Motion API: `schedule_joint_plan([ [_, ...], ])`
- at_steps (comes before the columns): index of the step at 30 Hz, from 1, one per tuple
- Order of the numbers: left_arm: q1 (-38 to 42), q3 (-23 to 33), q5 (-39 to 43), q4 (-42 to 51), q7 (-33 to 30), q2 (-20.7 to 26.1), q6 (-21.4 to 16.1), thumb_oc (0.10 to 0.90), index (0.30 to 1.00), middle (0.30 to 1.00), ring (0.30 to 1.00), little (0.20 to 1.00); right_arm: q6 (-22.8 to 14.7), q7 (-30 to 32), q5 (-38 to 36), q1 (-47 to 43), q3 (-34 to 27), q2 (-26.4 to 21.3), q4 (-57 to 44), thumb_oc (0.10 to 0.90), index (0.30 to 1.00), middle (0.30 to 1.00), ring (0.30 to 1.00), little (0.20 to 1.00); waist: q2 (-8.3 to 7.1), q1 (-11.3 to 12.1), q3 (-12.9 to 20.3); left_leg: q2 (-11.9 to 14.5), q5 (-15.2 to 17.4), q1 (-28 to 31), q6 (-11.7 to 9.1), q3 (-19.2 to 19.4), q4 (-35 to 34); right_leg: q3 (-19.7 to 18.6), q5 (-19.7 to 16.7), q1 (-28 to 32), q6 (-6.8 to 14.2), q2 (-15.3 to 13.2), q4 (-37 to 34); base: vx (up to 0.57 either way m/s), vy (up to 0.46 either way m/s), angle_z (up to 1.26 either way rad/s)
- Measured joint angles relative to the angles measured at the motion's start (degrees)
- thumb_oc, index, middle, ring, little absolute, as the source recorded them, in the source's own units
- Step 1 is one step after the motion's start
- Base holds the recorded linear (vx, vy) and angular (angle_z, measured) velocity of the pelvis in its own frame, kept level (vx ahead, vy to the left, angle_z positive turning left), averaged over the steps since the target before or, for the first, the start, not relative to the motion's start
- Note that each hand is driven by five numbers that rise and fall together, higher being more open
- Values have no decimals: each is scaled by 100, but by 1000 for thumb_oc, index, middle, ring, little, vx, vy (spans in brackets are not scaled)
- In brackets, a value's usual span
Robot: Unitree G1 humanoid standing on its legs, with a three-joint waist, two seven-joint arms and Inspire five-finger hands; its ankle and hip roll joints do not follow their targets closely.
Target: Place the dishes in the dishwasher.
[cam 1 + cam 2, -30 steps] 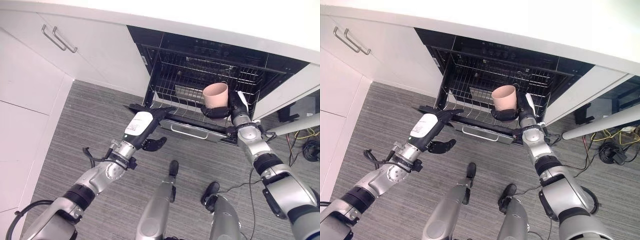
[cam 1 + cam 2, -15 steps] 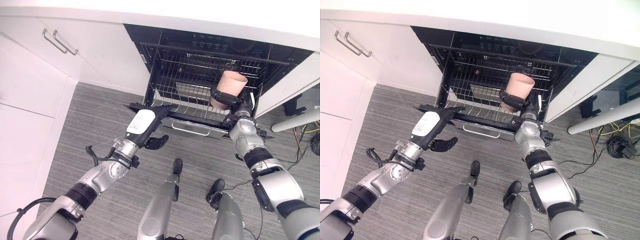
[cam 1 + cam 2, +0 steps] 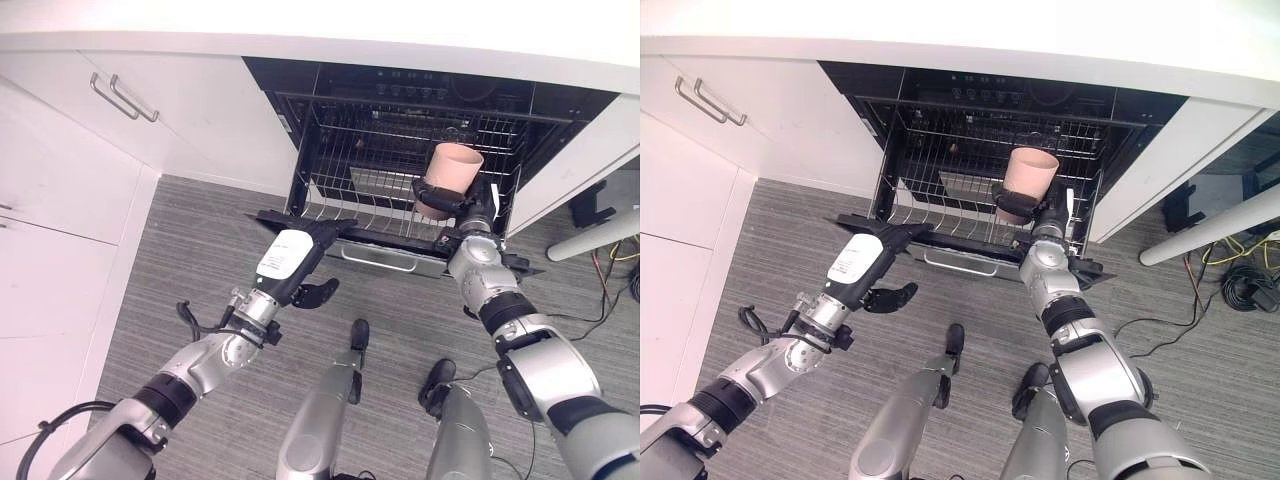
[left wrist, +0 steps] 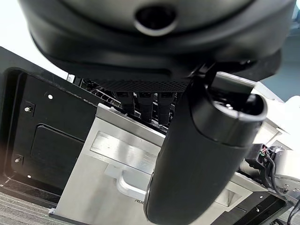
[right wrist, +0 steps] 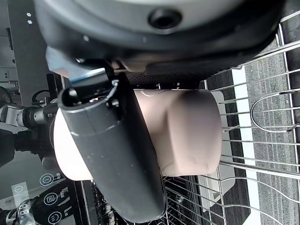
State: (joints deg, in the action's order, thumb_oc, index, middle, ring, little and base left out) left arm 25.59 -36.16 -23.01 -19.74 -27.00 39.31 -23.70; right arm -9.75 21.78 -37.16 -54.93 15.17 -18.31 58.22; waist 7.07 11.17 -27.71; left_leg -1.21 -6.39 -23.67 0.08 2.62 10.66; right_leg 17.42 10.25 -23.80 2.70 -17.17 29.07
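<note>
Where the grey striped floor (image 3: pixel 200 250) meets the cabinets, the left hand (image 3: pixel 292 262) hangs nearest, its fingers (image 3: pixel 325 231) straight and pressed together, holding nothing, tips just at the front edge of the open black dishwasher door (image 3: pixel 275 216). Thumb (image 3: pixel 312 293) stands apart below the fingers. Left wrist view: silver dishwasher door front with a recessed handle (image 4: pixel 123 165) lies beyond the thumb.

Right hand (image 3: pixel 1025 206) is raised past the door, over the pulled-out wire dish rack (image 3: pixel 385 195). Its fingers are curled round the lower body of a pale pink plastic cup (image 3: pixel 450 175), thumb (image 5: pixel 117 150) pressed across the cup's side. Cup is tilted, open mouth up and away from the hand, held above the rack wires; contact with them cannot be told.

Beyond the fingers: dark dishwasher interior (image 3: pixel 990 110); left of the dishwasher, white cabinet fronts with two metal bar handles (image 3: pixel 125 97).
</note>
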Motion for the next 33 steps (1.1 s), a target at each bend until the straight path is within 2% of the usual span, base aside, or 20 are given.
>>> schedule_joint_plan([
  [4,-10,0,0,0,0,0,0,800,900,900,900,900,9,75,172,1,116,-8,0,800,900,900,900,900,21,0,13,0,0,-3,-1,5,0,-2,3,-10,5,-5,6,0,0,0],
  [9,-21,0,9,15,1,0,1,800,900,900,900,900,173,390,935,-5,318,-6,-23,800,900,900,900,900,33,0,21,0,8,-16,-20,10,-2,-6,17,-33,25,-12,19,-14,3,0],
  [11,-21,0,10,24,1,0,1,800,900,900,900,900,253,450,1016,-5,347,-25,-55,800,900,900,900,900,33,1,21,-1,-8,-18,-6,12,-1,-7,29,-35,48,-13,22,0,0,0],
  [18,-66,-8,11,128,-19,-23,177,800,900,900,900,900,242,1394,1655,170,480,-1,-444,800,900,900,900,900,34,-53,21,-17,-11,-38,1,83,-4,-104,12,-118,34,-25,40,15,53,-4],
  [21,-212,-6,13,127,-196,-73,251,800,900,900,900,900,135,1799,1670,291,463,37,-633,800,900,900,900,900,63,-153,36,-61,-2,-23,12,163,-6,-182,-8,-164,27,-77,75,39,79,-6],
  [23,-306,-1,13,128,-269,-239,282,800,900,900,900,900,-138,2109,1528,439,318,41,-714,800,900,900,900,900,95,-155,57,-67,0,-4,15,186,-7,-222,-17,-166,36,-75,68,30,45,-6],
  [26,-399,-2,12,153,-375,-263,359,800,900,900,900,900,-337,2318,1311,618,197,98,-866,800,900,900,900,900,96,-205,57,-62,1,13,16,202,-6,-255,-19,-169,35,-58,67,17,42,-4],
  [30,-596,0,10,197,-435,-269,386,800,900,900,900,900,-541,2370,1136,916,157,136,-1232,800,900,900,900,900,99,-308,60,-56,19,83,39,277,-9,-322,-22,-147,38,-57,68,14,52,-9],
  [33,-657,-3,9,209,-490,-350,397,800,900,900,900,900,-559,2297,1112,1096,230,220,-1394,800,900,900,900,900,139,-370,86,-47,19,89,38,313,-9,-364,-29,-169,44,-53,87,-1,35,-6],
])
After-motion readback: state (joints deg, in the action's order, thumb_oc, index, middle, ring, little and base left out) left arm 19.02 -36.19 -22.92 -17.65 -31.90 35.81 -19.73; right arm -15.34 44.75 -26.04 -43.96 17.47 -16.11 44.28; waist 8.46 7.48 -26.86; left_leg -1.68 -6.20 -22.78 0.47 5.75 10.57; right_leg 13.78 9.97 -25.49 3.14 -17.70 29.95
